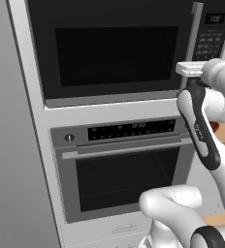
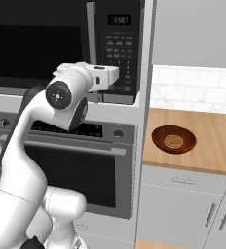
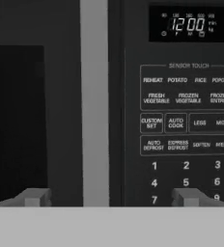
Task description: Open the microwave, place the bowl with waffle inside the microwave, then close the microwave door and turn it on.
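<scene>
One microwave (image 1: 119, 48) is sitting built into the wall column above one oven (image 1: 121, 164), and its one door (image 1: 109, 53) is staying flush, closed. One upright grey handle (image 3: 94, 101) is running down the door's right edge, with one keypad (image 3: 186, 130) just beside it and one small display (image 3: 187, 23) glowing above the buttons. The gripper (image 3: 109, 197) is facing this front, its two fingers (image 3: 34, 197) spread wide and grasping nothing; one tip is showing on either side of the handle, though whether they are touching it is hard to tell. Off to the right, one bowl (image 2: 174, 139) is resting on the wooden surface (image 2: 212, 141), well apart from the microwave, and one waffle (image 2: 173, 141) is lying inside it.
</scene>
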